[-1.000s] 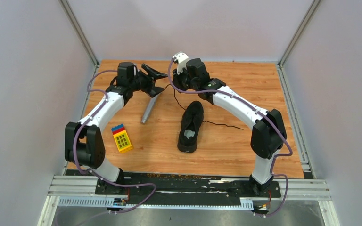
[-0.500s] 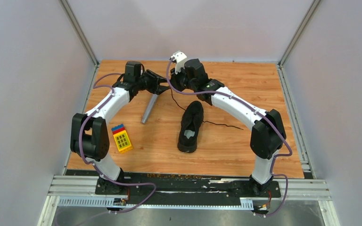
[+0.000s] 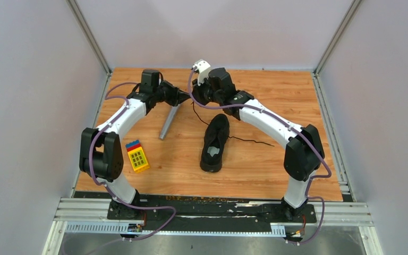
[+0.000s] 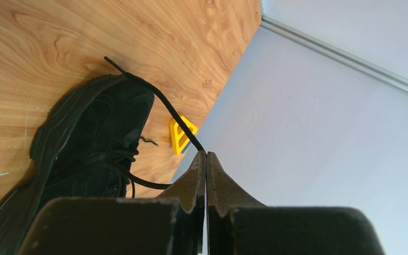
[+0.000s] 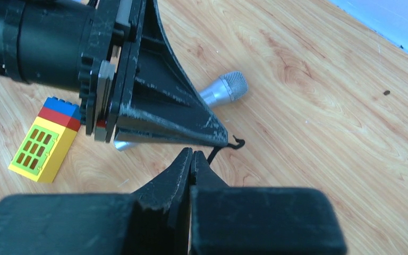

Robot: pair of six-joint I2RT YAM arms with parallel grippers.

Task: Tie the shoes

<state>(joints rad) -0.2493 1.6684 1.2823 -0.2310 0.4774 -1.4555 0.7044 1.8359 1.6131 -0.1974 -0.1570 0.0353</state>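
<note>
Top external view: the black shoe lies mid-frame on the bench, toe toward the top. One lace runs up to the left hand, which is pressed together on its end. The right hand, also pressed together, seems to nip the same lace. I judge this a handover; next, the right hand should release and take the same lace again from the left hand.

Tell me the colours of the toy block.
Yellow toy block with a green window grid, red and blue bricks on top; clearest in the right wrist view.
</note>
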